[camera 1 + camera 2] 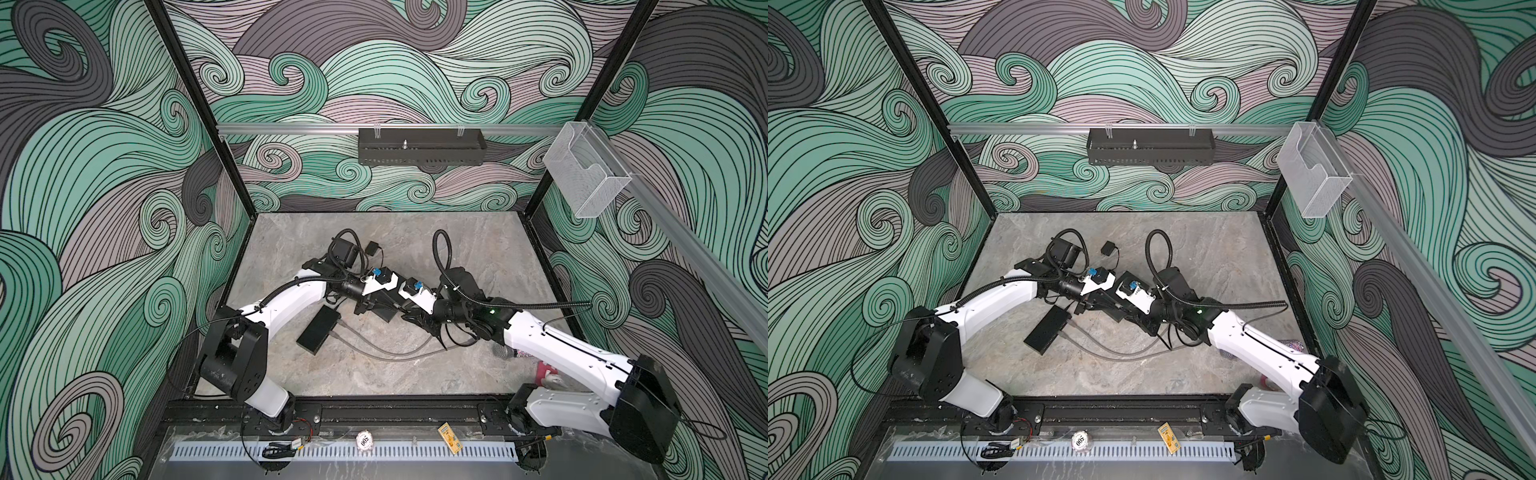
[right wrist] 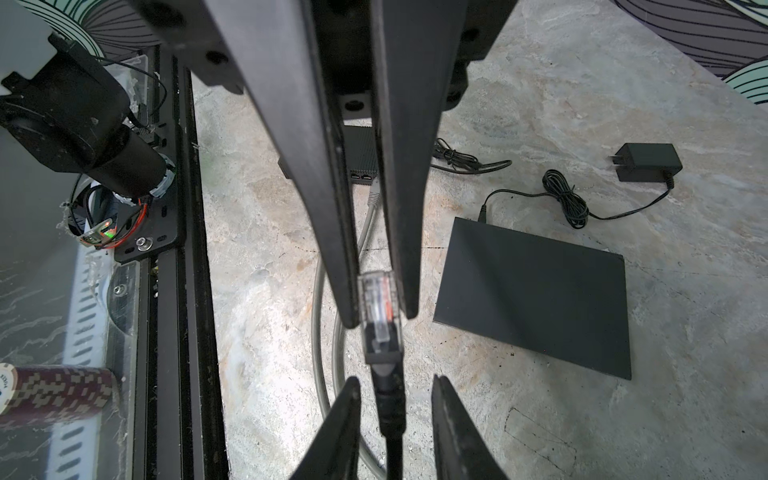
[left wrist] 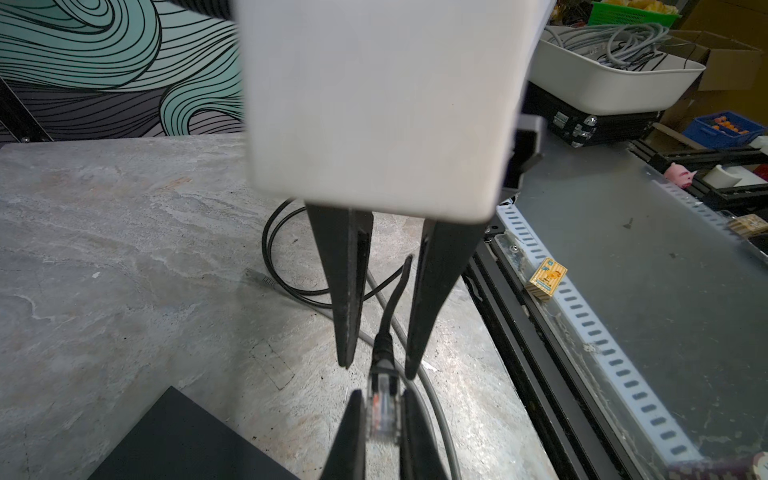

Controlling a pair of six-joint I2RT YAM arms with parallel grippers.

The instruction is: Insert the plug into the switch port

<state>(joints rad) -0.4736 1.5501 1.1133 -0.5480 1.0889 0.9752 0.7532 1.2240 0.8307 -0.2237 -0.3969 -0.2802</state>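
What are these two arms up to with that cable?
The left pincer is clamped on the clear plastic plug of a thin black cable, held above the grey table. The right pincer stands open around the cable just behind the plug. The plug is not yet in the flat black switch box lying nearby.

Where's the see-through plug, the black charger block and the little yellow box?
see-through plug [image 2: 376,302], right wrist view, on its clear body.
black charger block [image 2: 648,162], right wrist view, middle of its casing.
little yellow box [image 3: 548,275], left wrist view, on its printed face.
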